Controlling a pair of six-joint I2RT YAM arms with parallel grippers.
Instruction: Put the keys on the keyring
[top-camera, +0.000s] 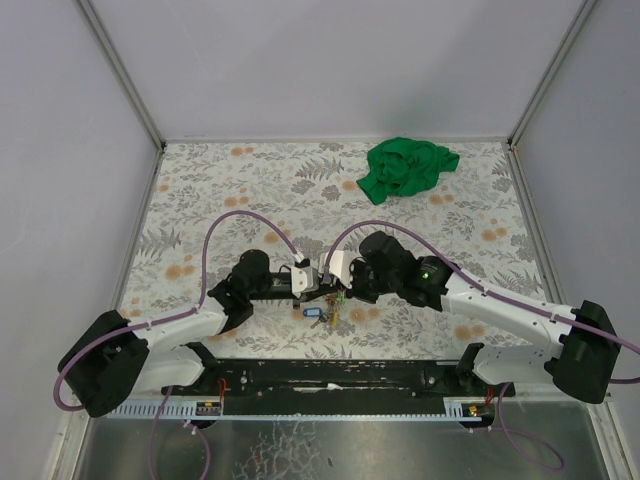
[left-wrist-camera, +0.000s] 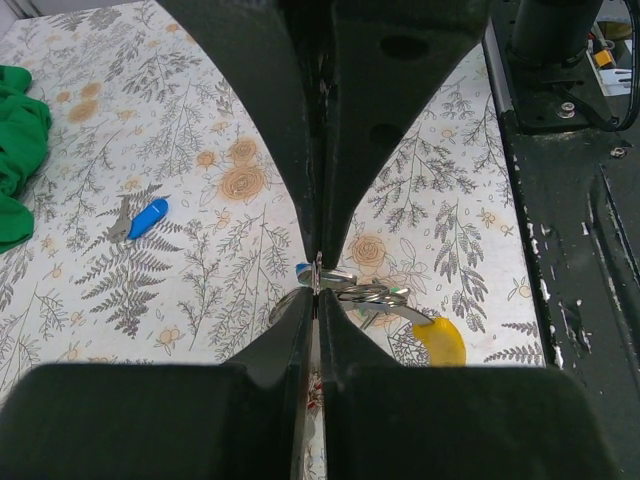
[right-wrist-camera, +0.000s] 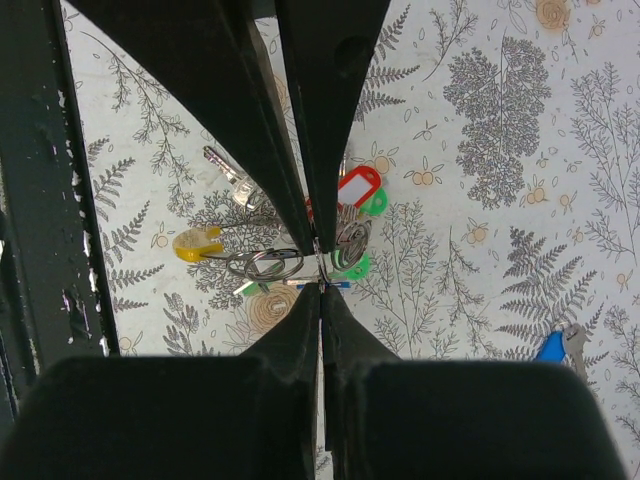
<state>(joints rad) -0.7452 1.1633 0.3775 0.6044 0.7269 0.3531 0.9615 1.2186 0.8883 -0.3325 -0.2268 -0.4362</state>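
Left gripper (left-wrist-camera: 317, 285), right gripper (right-wrist-camera: 320, 275): arms reach inward, tips meeting centre-near; both jaws pinched narrow on keyring (right-wrist-camera: 265, 265) (yellow, red, green keys (right-wrist-camera: 358, 190) clustered there); blue key (left-wrist-camera: 148, 217) lies apart, nearer.

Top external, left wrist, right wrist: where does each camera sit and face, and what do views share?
Top external: high behind the bases, looking down on the floral-print table; left arm and right arm show.
Left wrist: on the left arm, looking down along the shut left gripper at the silvery wire keyring.
Right wrist: likewise, along the shut right gripper at that keyring.
Shared: both wrist views show the yellow-headed key and blue-headed key.
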